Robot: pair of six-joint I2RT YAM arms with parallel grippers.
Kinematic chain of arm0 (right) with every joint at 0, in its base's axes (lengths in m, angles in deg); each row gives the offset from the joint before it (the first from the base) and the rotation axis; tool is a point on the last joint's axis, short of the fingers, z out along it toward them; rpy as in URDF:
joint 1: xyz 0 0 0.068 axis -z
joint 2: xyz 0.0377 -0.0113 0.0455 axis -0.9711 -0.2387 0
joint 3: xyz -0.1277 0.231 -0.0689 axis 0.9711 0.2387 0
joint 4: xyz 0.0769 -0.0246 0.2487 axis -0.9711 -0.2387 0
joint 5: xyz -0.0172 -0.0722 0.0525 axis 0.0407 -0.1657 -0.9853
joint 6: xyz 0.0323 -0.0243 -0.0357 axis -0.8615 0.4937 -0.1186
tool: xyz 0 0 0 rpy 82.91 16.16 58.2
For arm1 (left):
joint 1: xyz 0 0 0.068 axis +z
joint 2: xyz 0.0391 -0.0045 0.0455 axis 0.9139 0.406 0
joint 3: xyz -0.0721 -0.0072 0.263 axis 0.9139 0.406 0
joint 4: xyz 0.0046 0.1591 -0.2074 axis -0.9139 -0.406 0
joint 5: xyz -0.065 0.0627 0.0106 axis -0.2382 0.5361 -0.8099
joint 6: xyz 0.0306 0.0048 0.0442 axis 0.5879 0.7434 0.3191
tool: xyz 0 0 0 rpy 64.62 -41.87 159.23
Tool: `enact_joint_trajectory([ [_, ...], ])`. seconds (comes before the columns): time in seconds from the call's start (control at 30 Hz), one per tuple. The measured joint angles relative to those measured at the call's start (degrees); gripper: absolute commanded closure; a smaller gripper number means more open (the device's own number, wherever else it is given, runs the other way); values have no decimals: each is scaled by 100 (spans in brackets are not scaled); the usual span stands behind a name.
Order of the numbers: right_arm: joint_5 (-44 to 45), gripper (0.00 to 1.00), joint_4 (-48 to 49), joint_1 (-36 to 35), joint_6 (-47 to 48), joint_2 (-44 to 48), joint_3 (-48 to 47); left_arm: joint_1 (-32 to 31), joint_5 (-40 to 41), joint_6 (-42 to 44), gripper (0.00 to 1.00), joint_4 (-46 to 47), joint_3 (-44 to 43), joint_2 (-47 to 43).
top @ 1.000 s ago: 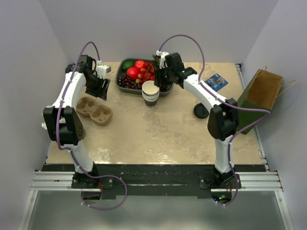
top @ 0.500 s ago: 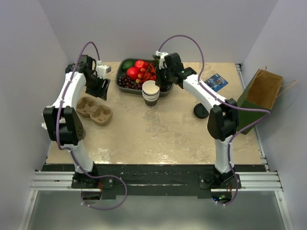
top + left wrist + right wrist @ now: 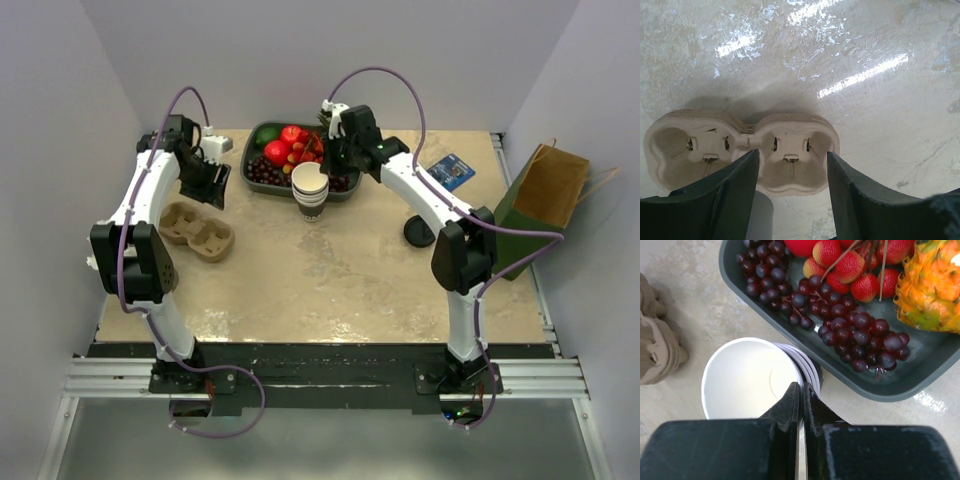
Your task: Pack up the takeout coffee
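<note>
From above, the left gripper (image 3: 208, 194) hangs with its jaws apart just past the far end of the pulp cup carrier (image 3: 197, 230). The carrier sits between that hand and the table's front edge. The right gripper (image 3: 327, 168) is closed at the far rim of the stack of white paper cups (image 3: 311, 195). The fruit tray (image 3: 347, 189) is right behind and beside the hand, so there is little room on that side. On the near side of the stack the table (image 3: 330, 280) lies bare to its front edge. The takeout coffee (image 3: 417, 233) shows only its black lid. It stands well back from the right hand, by that arm's elbow, partly covered. A blue card (image 3: 453, 170) lies beyond it, and a brown paper bag (image 3: 550, 185) stands off the table's right edge.

In the left wrist view the dark fingers (image 3: 860, 200) are spread wide and hold nothing. One well of the carrier is framed between them, below them.

In the right wrist view the fingertips (image 3: 790, 400) press together on the rim of the top cup (image 3: 745, 380), whose thin wall seems to run between them. Grapes (image 3: 855, 335), strawberries (image 3: 850, 267) and a pineapple (image 3: 930, 295) lie just ahead.

A second ago these jaws were apart. They have since closed, and the stack has shifted slightly toward the tray. The left arm has not moved.
</note>
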Motion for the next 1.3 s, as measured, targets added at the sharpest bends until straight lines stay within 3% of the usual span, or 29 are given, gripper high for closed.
enact_joint_trajectory([
  [0.33,-337,100,-44,-4,-118,0,-415,-28,-289,2,37,-4,0,4],
  [0.47,-442,100,-133,-4,-116,-68,-577,-26,-1021,63,31,52,26,-11],
  [0.6,-511,100,-254,-4,-114,-195,-721,-37,-2354,-90,27,979,973,-501],
  [0.73,-586,100,-361,-4,-107,-341,-785,-122,-3451,-962,25,2363,2153,-1167],
  [0.83,-597,100,-433,-4,-96,-387,-782,-376,-3952,-1718,25,3451,2535,-1213],
  [1.03,-680,100,-584,-4,-52,-387,-793,-822,-4251,-2865,26,4931,2800,-964],
  [1.3,-863,100,-704,-2,-9,-387,-1084,-848,-4271,-3292,25,5401,2796,-564],
])
